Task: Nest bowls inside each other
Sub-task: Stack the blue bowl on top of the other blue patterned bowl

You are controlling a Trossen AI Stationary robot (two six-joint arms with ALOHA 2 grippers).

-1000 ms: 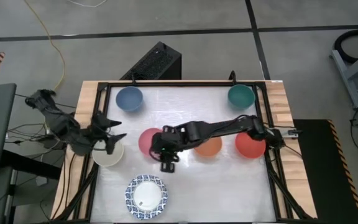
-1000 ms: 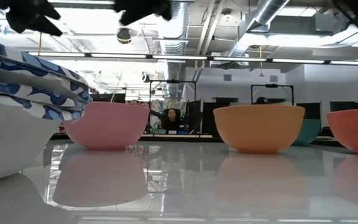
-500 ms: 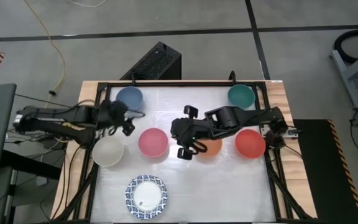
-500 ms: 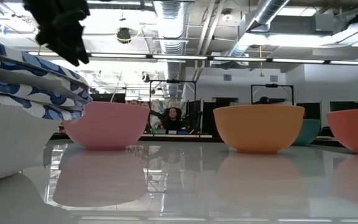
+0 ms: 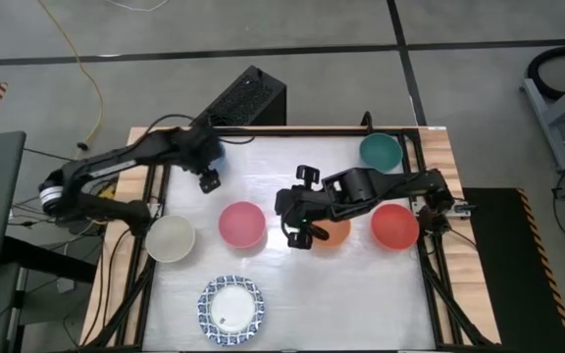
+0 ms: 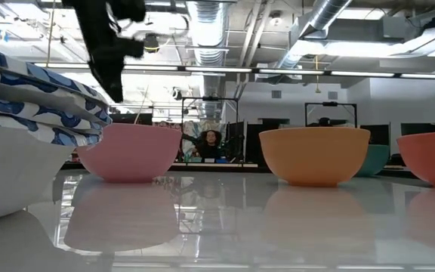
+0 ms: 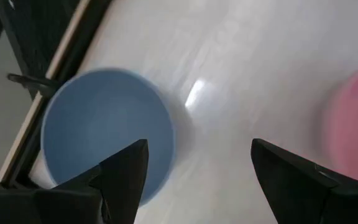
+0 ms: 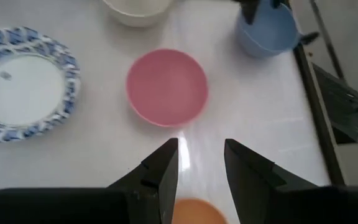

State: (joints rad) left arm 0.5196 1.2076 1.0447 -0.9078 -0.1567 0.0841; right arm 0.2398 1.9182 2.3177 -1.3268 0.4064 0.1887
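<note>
At the far left corner of the table (image 5: 292, 294), my left gripper (image 5: 207, 176) hovers over the blue bowl (image 7: 104, 143), fingers spread wide and holding nothing. The wrist view shows the bowl's rim sitting between the two fingertips, close to the left one. My right gripper (image 5: 299, 235) hangs mid-table above the near edge of the orange bowl (image 5: 332, 231), fingers partly apart and empty as far as I can see; the high view is too cluttered by the arm to be sure how close it sits to the rim.

The other bowls stand apart: pink bowl (image 5: 241, 224) left of centre, cream bowl (image 5: 171, 238) at the left edge, red bowl (image 5: 394, 226) on the right, teal bowl (image 5: 380, 151) far right, and the blue-patterned stack (image 5: 231, 309) nearest me, which looks already nested.

I judge this the approach to a pick. Next I need to shift the left gripper so the blue rim is centred between the fingers, descend, then close.
</note>
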